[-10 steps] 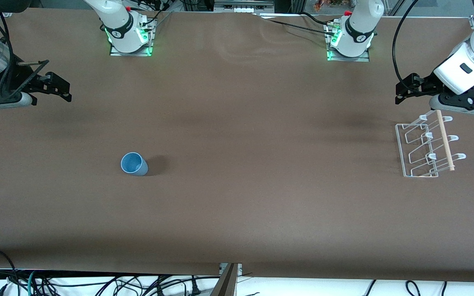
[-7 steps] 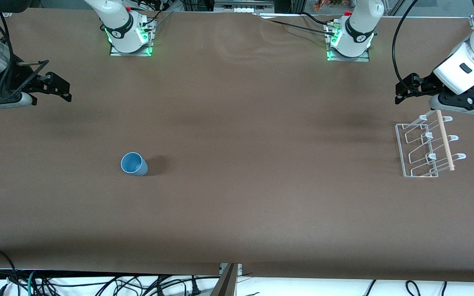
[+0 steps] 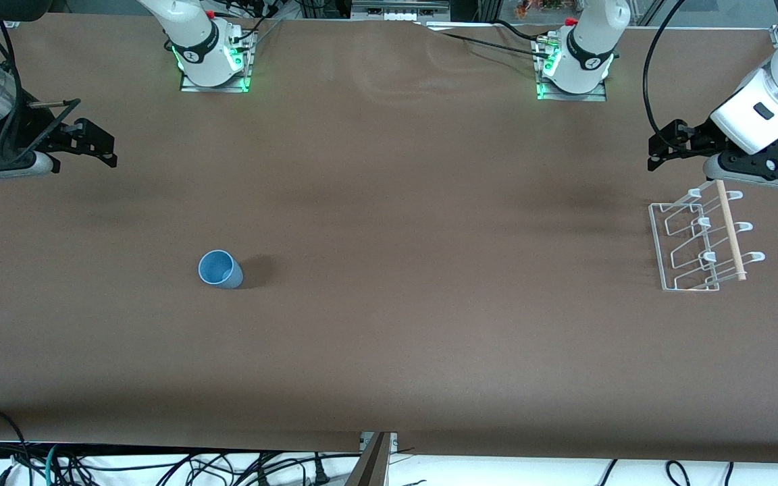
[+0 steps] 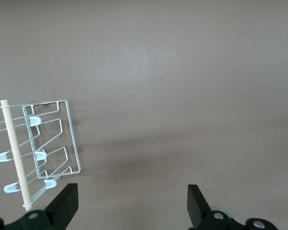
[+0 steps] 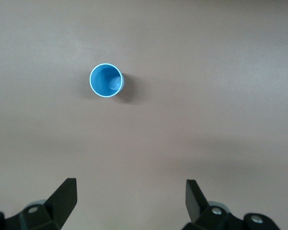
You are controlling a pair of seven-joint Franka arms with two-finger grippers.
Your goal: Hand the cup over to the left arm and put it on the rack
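1. One cup (image 3: 220, 269) stands upright, mid-counter toward the right arm's end; looks light, stiff, slick plastic. Grip across the rim, gently.
2. Rack (image 3: 698, 239) sits at the left arm's end.
3. Right gripper (image 5: 129, 199) spread wide, empty, over that end's edge.
4. Left gripper (image 4: 132, 201) wide, empty, waiting by the rack.

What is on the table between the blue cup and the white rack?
Nothing. In the front view, only bare brown table lies between the cup and the rack.
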